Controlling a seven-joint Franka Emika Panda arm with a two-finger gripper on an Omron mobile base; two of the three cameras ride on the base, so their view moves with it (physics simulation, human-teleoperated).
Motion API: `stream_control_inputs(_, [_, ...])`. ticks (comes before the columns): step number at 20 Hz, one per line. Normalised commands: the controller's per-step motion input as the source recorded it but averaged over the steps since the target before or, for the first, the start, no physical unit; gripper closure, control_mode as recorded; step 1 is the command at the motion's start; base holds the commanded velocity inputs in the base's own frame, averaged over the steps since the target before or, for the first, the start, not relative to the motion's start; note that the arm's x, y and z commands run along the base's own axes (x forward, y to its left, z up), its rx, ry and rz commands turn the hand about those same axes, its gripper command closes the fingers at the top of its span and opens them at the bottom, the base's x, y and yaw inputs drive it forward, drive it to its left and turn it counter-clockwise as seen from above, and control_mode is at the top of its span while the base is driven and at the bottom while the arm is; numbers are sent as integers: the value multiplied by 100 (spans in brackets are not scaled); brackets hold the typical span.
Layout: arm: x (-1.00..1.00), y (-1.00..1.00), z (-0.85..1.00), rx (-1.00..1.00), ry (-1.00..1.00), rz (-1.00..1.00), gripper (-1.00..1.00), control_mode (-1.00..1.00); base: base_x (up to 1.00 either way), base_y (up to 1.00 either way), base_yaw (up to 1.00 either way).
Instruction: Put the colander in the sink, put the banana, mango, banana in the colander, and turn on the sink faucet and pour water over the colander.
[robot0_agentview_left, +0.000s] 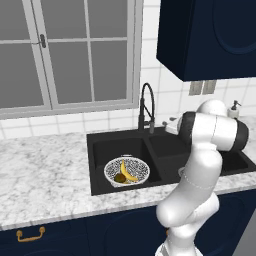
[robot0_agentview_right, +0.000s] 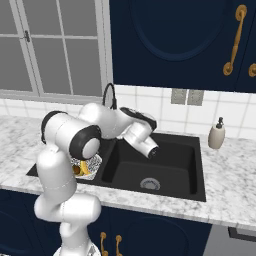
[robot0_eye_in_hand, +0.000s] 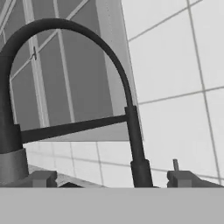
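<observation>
While upright, the sink faucet (robot0_eye_in_hand: 131, 131) arches over the basin.

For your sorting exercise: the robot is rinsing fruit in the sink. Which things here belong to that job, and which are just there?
Job: colander, banana, mango, sink, sink faucet, gripper near the faucet.
Just there: soap dispenser, window, cabinets.

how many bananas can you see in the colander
1 for sure: a yellow banana lying across the middle of the colander in the left basin of the sink, beside the dark mango. A second may be hidden underneath.
</observation>
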Motion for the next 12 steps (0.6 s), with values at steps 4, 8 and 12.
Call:
stream_control_inputs(4, [-33, 29, 44, 0, -2, 0, -100, -100, 0, 0, 0])
stream_control_inputs(8, [-21, 64, 49, -1, 0, 3, -100, -100, 0, 0, 0])
stream_control_inputs(12, [-21, 36, 54, -1, 0, 20, -100, -100, 0, 0, 0])
